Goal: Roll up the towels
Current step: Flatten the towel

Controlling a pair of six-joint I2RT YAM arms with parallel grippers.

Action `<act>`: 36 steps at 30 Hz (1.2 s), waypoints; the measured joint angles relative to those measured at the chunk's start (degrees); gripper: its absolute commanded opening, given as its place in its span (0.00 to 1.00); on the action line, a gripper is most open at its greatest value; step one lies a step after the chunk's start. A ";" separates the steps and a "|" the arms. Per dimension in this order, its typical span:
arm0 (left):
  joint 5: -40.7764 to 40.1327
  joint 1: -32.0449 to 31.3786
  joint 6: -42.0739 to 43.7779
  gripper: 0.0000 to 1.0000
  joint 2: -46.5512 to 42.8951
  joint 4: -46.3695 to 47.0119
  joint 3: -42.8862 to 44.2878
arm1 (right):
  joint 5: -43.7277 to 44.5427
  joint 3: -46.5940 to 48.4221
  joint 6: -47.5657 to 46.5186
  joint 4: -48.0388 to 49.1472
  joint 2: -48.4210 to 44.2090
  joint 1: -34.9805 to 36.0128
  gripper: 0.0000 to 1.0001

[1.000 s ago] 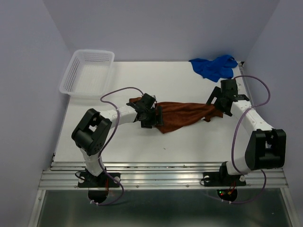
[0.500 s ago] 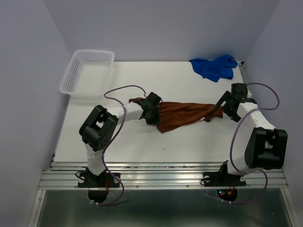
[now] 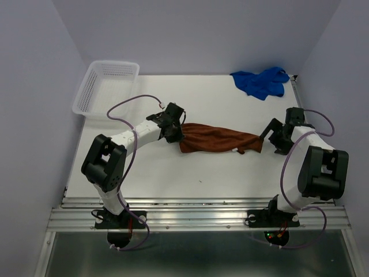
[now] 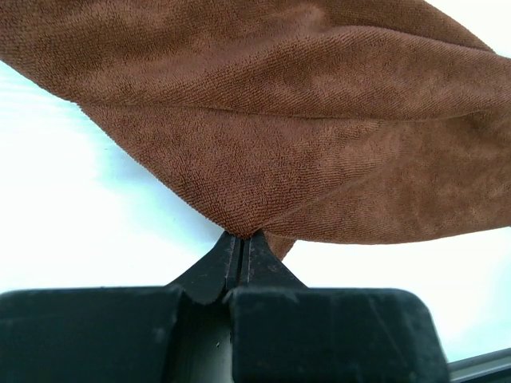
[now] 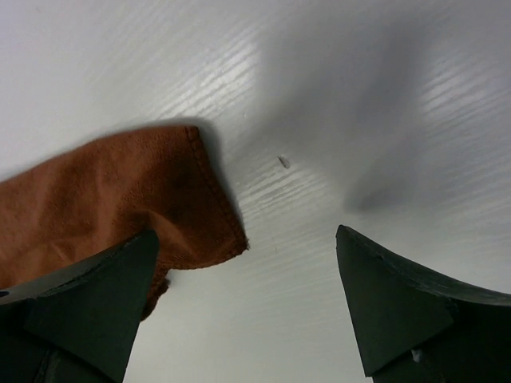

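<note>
Brown towel point(image 3: 216, 139) is pinned for straightening, left end clamped in left gripper point(image 4: 239, 239); right gripper point(image 3: 270, 136) jaws parted at right corner.

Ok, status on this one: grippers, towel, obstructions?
Left gripper shut on brown towel edge. Right gripper open at other end, not gripping. Towel stretched out, not yet rolled. Blue towel, basket at back corners; nothing in the way.

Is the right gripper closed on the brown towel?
No, the right gripper is wide open, and the corner of the brown towel lies free.
</note>
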 measured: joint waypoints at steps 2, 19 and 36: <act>0.11 0.00 0.13 0.00 0.00 -0.26 0.09 | -2.01 -1.53 -0.92 -0.04 -0.37 0.09 0.93; 1.57 0.44 0.68 0.00 0.00 -0.57 0.17 | -11.06 -5.11 -1.75 5.31 1.92 2.99 0.38; 2.25 4.63 1.44 0.00 -6.56 -0.74 1.40 | -6.40 4.15 -2.05 0.59 -5.90 3.48 0.01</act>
